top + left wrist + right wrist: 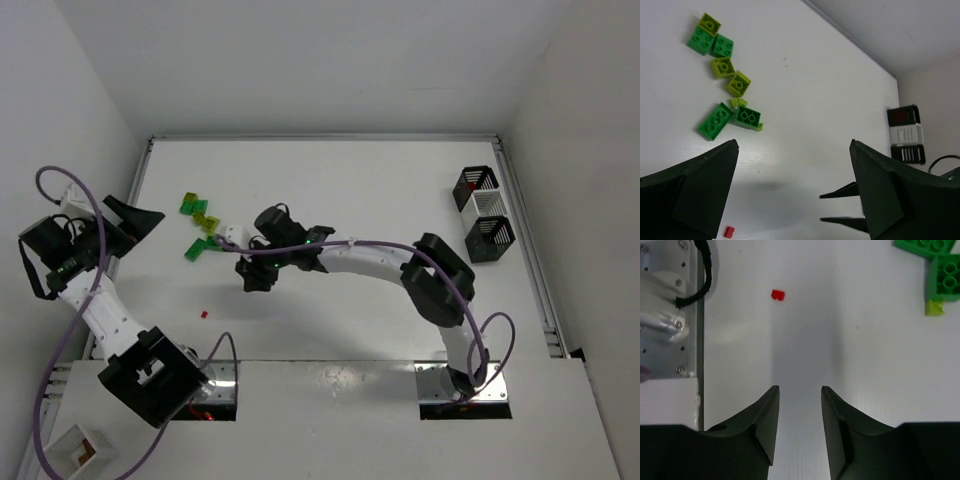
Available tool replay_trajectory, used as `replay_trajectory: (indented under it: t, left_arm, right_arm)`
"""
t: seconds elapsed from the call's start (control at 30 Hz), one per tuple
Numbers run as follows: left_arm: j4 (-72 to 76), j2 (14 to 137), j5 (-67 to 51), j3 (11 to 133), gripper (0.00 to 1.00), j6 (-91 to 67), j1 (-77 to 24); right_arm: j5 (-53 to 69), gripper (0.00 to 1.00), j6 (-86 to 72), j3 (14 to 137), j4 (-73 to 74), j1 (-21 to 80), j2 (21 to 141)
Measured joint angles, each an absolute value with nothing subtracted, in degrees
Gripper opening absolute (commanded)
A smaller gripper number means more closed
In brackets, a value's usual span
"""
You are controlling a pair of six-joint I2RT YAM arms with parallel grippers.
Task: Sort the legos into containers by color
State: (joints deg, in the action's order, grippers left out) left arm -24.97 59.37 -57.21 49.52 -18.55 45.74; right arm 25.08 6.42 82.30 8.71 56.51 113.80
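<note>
No writing legible. Legos lie some studs up, some upside down, clustered L-centre of table point(400, 190): 4 green legos point(715, 120), 4 lime legos point(738, 82); longest green one lies diagonal. 1 red lego point(778, 295) sits apart, nearer arm bases. 3 bins point(490, 240) in row far R: black, white, black. Left gripper point(794, 150) spread wide, empty. Right gripper point(800, 395) slightly parted, empty, beside cluster.

The left arm point(110, 320) and the right arm point(365, 262) have white rounded links and black blocky joints. A thin purple cable point(300, 248) runs in loops along each one. The left gripper point(795, 192) and the right gripper point(800, 388) are matt black, with thick wedge-shaped fingers point(760, 430). Each base point(462, 380) sits on a silver plate point(665, 315) with small screws point(678, 324).
</note>
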Motion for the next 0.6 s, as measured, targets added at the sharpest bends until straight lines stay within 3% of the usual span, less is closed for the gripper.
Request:
replay_trajectory:
  t: [0.37, 0.6]
  left_arm:
    - [-25.69, 61.8, -62.46, 56.38, 1.0, -23.35, 52.07]
    - [-25.89, 63.9, -63.99, 57.06, 1.0, -24.51, 52.18]
  right_arm:
    - [23.27, 0.4, -6.11, 94.35, 1.93, 61.84, 128.22]
    - [18.46, 0.49, -9.82, 100.86, 0.97, 65.08, 135.63]
